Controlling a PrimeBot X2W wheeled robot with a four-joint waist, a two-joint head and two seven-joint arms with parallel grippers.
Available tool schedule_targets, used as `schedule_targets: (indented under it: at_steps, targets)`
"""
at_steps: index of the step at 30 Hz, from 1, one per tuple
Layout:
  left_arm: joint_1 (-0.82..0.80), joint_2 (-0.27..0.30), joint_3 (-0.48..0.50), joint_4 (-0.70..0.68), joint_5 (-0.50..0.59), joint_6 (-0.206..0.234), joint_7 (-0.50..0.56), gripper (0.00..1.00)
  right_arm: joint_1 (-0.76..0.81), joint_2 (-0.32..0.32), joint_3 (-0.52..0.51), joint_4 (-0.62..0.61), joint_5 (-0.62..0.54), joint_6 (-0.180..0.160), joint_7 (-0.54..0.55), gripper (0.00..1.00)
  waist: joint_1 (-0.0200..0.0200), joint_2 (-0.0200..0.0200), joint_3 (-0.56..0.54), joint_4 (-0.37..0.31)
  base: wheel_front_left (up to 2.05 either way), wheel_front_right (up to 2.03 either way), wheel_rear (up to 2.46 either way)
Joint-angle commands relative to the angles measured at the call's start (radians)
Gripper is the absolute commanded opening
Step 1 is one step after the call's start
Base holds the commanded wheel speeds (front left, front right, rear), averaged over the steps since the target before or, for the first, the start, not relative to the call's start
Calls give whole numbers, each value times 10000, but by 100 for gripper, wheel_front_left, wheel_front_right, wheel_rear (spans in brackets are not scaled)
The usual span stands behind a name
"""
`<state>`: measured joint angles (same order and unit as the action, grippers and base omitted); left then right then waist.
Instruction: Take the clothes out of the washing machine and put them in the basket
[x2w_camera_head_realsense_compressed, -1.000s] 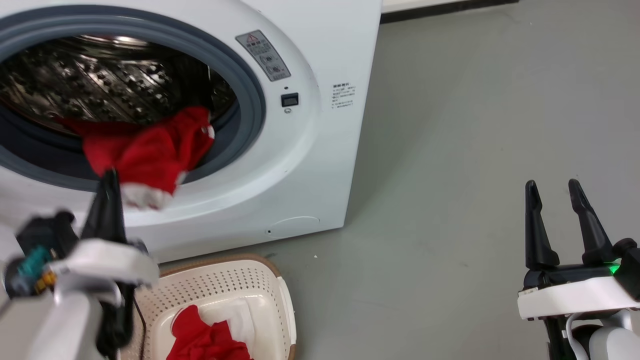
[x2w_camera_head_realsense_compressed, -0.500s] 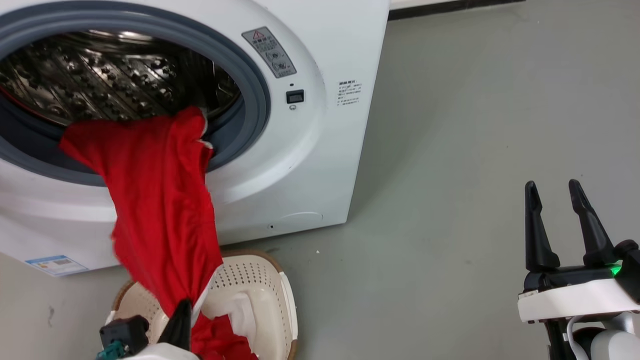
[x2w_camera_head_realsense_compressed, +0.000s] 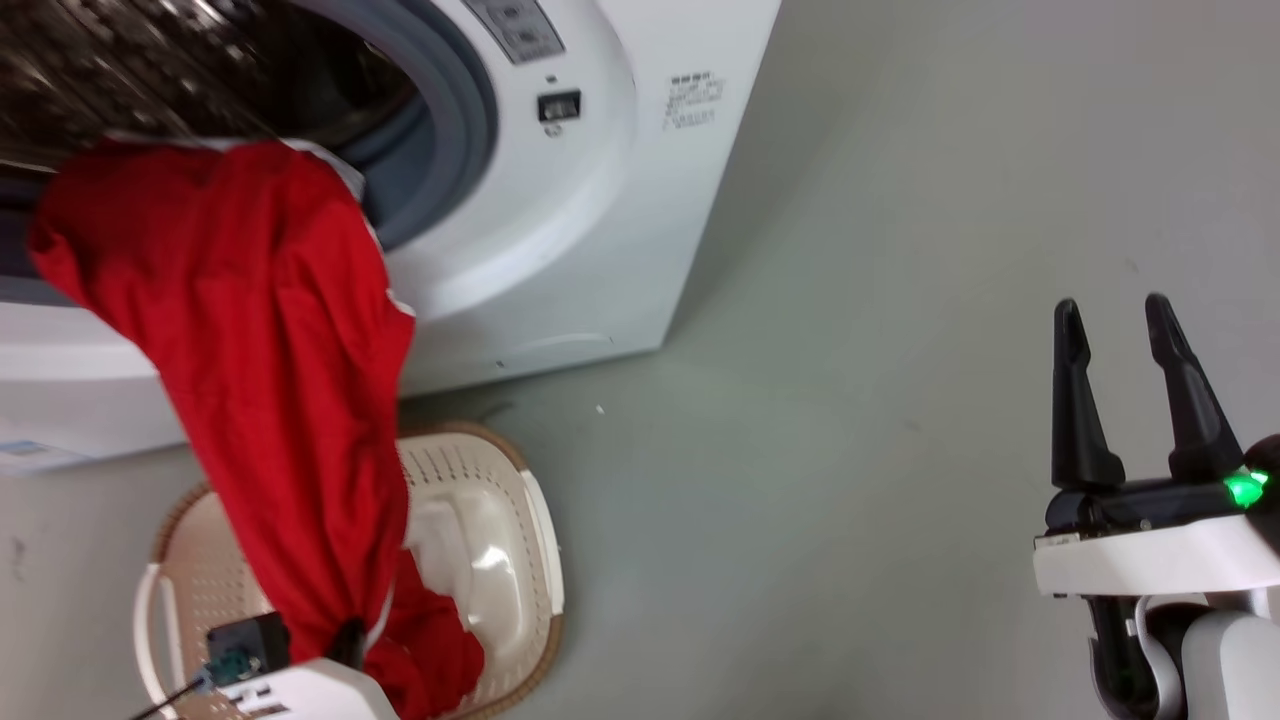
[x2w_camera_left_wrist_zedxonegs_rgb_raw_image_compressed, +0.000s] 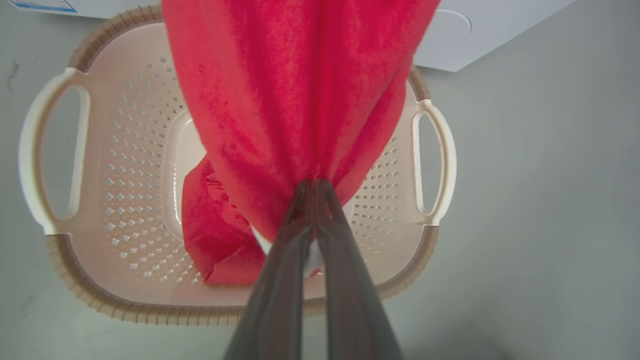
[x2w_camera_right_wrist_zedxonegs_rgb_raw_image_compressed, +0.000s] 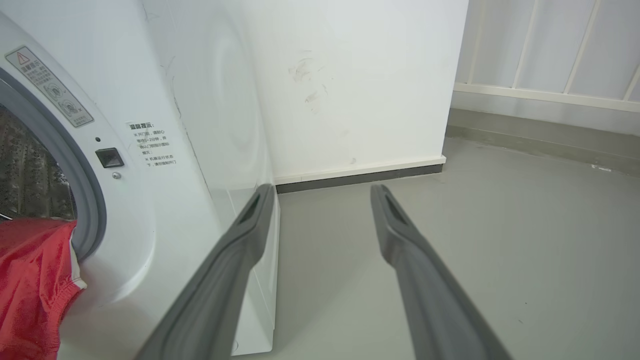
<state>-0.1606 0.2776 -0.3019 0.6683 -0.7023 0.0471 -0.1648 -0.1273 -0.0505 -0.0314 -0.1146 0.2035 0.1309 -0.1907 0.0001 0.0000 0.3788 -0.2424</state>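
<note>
The left gripper (x2w_camera_left_wrist_zedxonegs_rgb_raw_image_compressed: 314, 182) was clamped on a red garment (x2w_camera_head_realsense_compressed: 260, 330) strung from the drum (x2w_camera_head_realsense_compressed: 120, 70) to the basket (x2w_camera_head_realsense_compressed: 548, 570), its tips buried in cloth; the right gripper (x2w_camera_head_realsense_compressed: 1112, 312) was spread wide.

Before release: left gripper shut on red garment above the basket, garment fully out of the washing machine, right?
Not fully: head view shows the red garment hanging from the washing machine opening. The left gripper is shut on it above the basket.

drum (x2w_camera_head_realsense_compressed: 110, 80) blurred, basket (x2w_camera_head_realsense_compressed: 543, 545) half hidden by garment (x2w_camera_head_realsense_compressed: 260, 350)
</note>
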Motion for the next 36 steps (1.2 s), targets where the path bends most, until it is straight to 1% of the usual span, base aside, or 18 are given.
schedule_targets:
  at_steps: [1, 6, 9, 11, 15, 19, 20, 21, 22, 26, 32, 33, 36]
  targets:
    - [-302, 46, 39, 300, -60, -106, -48, 0, -194, 5, 33, -10, 58, -3, -83, 100, -1, 0, 665, -306, 0, 0, 0]
    - [-1453, 125, 125, 1913, -115, -394, -119, 0, -484, 7, 73, 72, 213, -3, -311, 100, -1, 0, 1535, -589, 0, 0, 0]
    - [-2063, 124, 234, 2754, -236, -555, -221, 0, -640, 4, 102, 138, 284, -3, -417, 100, -1, 0, 1868, -729, 0, 0, 0]
    - [-2442, 142, 200, 3291, -191, -686, -204, 0, -686, 5, 58, 210, 353, -3, -482, 100, -1, 0, 2036, -764, 0, 0, 0]
    - [-3161, 159, 371, 4312, -430, -900, -168, 0, -855, 5, 79, 328, 407, -3, -580, 100, -1, 0, 2266, -805, 0, 0, 0]
    - [-3686, 271, 442, 5053, -531, -1087, -211, 0, -1016, 4, 161, 417, 428, -3, -662, 100, -1, 0, 2383, -863, 0, 0, 0]
    - [-3775, 225, 432, 5213, -558, -1156, -150, 18, -1035, 4, 156, 437, 419, -3, -663, 100, -1, 0, 2393, -857, 0, 0, 0]
    - [-3869, 202, 510, 5302, -649, -1204, -220, 53, -1032, 5, 146, 458, 424, -3, -677, 100, -1, 0, 2393, -850, 0, 0, 0]
    - [-3961, 221, 510, 5406, -633, -1261, -251, 100, -1008, 4, 132, 487, 418, -3, -677, 100, -1, 0, 2376, -841, 0, 0, 0]
    - [-4062, 140, 374, 5616, -559, -1424, -534, 100, -959, 4, 66, 617, 320, -3, -716, 100, -1, 0, 2138, -765, 0, 0, 0]
    - [-3660, 37, 438, 5491, -419, -1505, -978, 100, -772, 4, 3, 733, 190, -3, -728, 100, -1, 0, 1231, -540, 0, 0, 0]
    - [-3603, 20, 522, 5310, -401, -1494, -1001, 100, -720, 4, -19, 752, 141, -3, -728, 100, -1, 0, 1038, -476, 0, 0, 0]
    - [-3179, 73, 936, 4285, -58, -1270, -1017, 100, -608, 2, -66, 754, 48, -3, -670, 100, -1, 0, 527, -275, 0, 0, 0]
